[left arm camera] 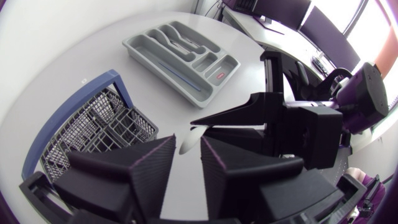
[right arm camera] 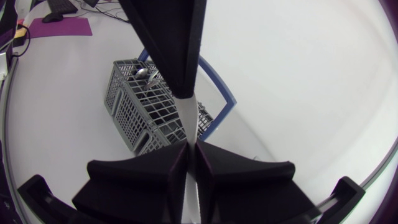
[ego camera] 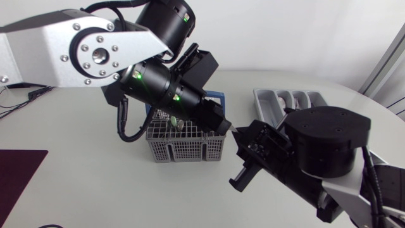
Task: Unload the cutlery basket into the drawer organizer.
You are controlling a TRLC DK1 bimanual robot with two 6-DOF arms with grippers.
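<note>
Grey mesh cutlery basket (ego camera: 183,151) stands upright, blue handle (right arm camera: 221,84) up, a metal spoon (right arm camera: 143,73) poking out of it. A white utensil (right arm camera: 186,115) is held in the air just beside the basket. Well apart from the basket lies the grey drawer organizer (ego camera: 267,109), flat, pale cutlery (left arm camera: 177,40) in its long compartments.

Inspection finding: no text, number, brand or sign is legible in any view. One item noted: the grey plastic drawer organizer (left arm camera: 168,78) carries a small red-and-white sticker (left arm camera: 222,76) inside one of its small compartments. Its print is too small to make out.
</note>
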